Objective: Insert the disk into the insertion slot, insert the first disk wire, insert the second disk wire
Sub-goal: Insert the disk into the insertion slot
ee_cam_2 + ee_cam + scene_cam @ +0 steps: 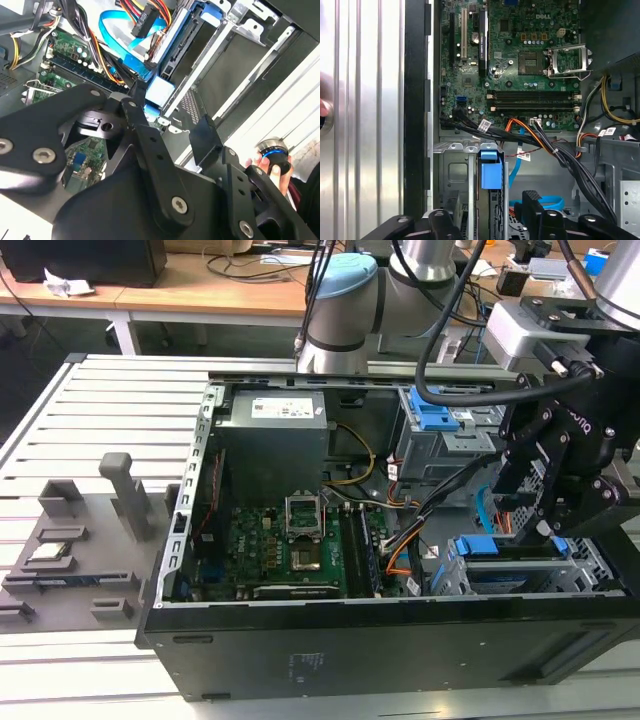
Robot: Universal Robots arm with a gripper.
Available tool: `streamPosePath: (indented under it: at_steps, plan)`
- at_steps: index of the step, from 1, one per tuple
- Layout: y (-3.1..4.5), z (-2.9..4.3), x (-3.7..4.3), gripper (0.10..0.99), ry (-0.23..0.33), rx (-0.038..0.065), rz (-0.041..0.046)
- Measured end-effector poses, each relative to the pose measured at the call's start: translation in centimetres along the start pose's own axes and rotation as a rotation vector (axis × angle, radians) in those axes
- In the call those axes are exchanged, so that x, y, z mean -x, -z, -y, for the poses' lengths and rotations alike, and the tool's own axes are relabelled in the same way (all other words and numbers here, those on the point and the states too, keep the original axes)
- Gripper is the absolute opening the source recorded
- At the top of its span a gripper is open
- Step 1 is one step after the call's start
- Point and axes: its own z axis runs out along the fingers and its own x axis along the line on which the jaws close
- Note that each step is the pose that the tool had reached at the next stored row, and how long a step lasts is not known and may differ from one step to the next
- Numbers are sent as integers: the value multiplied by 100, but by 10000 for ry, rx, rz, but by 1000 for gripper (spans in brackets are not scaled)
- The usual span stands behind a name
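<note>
Black claw [170, 107] near blue-framed disk [182, 42] and green motherboard [65, 60]

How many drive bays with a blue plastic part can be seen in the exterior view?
2. The taller grey cage with a blue latch stands farther back; the insertion slot, holding the blue-framed disk, is nearer the camera. The arm may hide others.

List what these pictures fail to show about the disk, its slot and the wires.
- Disk: in the exterior view the end effector covers part of it, so how deep it sits is unclear.
- Insertion slot: in the exterior view it is partly behind the end effector.
- Cable bundle: in the first wrist view its ends run behind the end effector's black links, so no plug can be checked.
</note>
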Motion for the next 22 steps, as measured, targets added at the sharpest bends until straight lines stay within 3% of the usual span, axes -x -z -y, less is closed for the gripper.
streamPosePath:
  at_steps: [1, 3, 4, 5, 6, 8, 16, 20, 22]
  plan:
    - [0, 0, 0, 604, 0, 0, -1]
    - [0, 0, 0, 475, -1, 0, -5]
    - [-1, 0, 0, 294, -1, 0, -7]
    - [-1, 0, 0, 235, -1, 0, -8]
    - [-1, 0, 0, 235, -1, 0, -10]
    - [-1, 0, 0, 106, -1, 0, -12]
    - [-10, 14, 1, 106, -1, -1, -17]
    - [-106, 60, 3, 106, -4, 0, -82]
    - [-119, 80, 2, 106, -4, -1, -91]
